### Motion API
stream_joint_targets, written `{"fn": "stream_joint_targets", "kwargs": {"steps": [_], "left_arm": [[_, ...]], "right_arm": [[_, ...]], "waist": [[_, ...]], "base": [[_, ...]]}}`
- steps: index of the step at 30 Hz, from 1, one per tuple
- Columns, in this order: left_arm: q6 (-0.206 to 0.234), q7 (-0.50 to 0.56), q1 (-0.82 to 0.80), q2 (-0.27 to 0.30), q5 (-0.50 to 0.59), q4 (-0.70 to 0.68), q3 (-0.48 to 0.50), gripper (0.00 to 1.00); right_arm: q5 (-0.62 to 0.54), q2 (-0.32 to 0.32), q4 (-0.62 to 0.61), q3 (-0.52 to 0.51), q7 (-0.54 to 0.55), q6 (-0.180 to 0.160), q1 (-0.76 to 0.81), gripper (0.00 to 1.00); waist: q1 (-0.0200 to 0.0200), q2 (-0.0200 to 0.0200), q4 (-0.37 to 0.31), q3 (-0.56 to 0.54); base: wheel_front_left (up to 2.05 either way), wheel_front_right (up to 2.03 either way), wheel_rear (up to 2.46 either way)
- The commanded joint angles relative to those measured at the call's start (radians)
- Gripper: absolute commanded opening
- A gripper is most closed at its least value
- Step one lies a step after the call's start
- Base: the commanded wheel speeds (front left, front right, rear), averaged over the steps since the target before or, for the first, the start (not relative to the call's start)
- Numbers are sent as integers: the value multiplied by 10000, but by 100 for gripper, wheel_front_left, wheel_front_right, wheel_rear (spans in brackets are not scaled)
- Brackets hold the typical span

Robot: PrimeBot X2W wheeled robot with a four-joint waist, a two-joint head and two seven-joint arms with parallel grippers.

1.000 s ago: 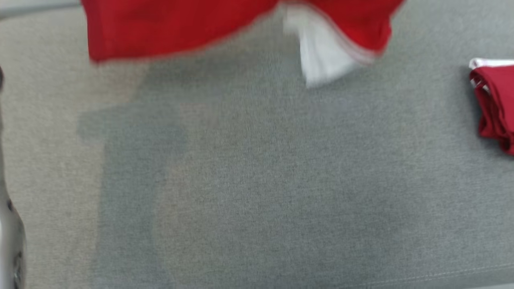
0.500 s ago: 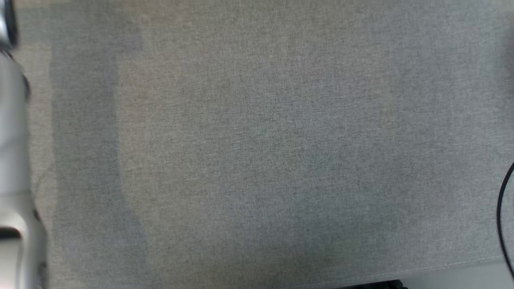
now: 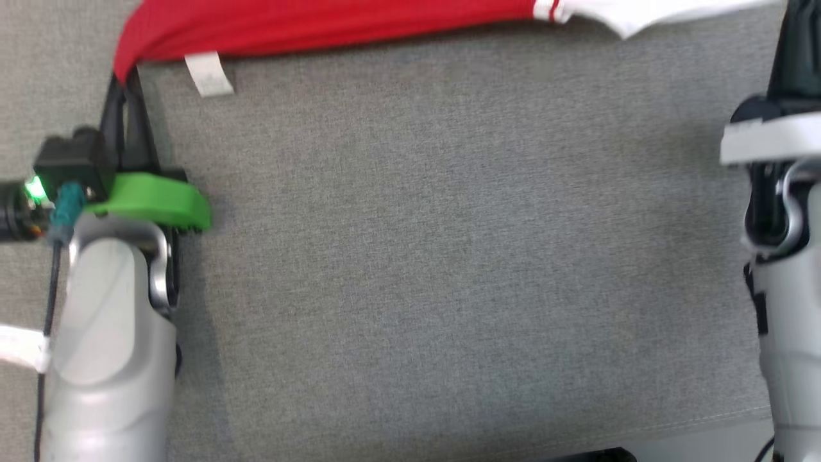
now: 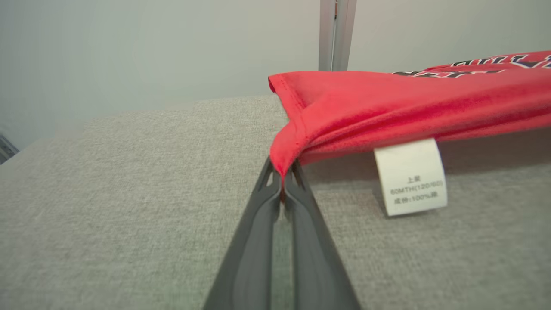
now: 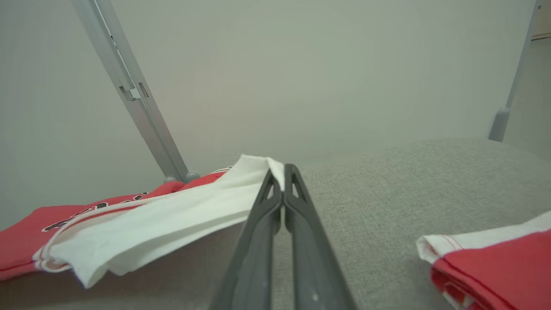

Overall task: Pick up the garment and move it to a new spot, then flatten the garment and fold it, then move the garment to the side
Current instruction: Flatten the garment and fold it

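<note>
The garment is a red shirt with white sleeves, stretched in a band across the top of the head view above the grey fabric table. My left gripper is shut on its red corner, and a white care label hangs just beside the grip. My right gripper is shut on the edge of the white sleeve. The shirt hangs between the two grippers just over the table, with dark lettering showing on top.
A second folded red and white garment lies on the table to the right of my right gripper. Slanted metal frame posts stand at the table's far edge before a pale wall. The table's front seam runs along the bottom.
The head view has stayed about the same between frames. A second ago the garment hung blurred and bunched at the top; now it stretches straight between both arms, which have come into the picture.
</note>
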Motion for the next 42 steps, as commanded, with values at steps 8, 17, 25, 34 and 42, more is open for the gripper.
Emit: {"fn": "stream_joint_targets", "kwargs": {"steps": [8,17,25,34,42], "left_arm": [[-88,19,1937,-453,77,159,587,0],[-204,14,3700,-715,96,311,813,0],[-295,14,5179,-782,-45,435,1013,0],[-269,14,6510,-787,-385,432,1292,0],[-154,14,7321,-779,-852,172,1223,0]], "right_arm": [[361,78,249,234,-28,-29,2033,0],[266,244,924,440,-28,-29,3690,0],[449,218,1683,877,-27,-29,4974,0],[632,47,1956,1086,-29,-37,6134,0],[374,77,1583,1133,-27,-37,6804,0]], "waist": [[1,0,-132,-1653],[1,0,-76,-3187],[1,0,-27,-4491],[1,0,-58,-5571],[1,0,-61,-6040]], "base": [[0,0,0],[0,0,0],[0,0,0],[0,0,0],[0,0,0]]}}
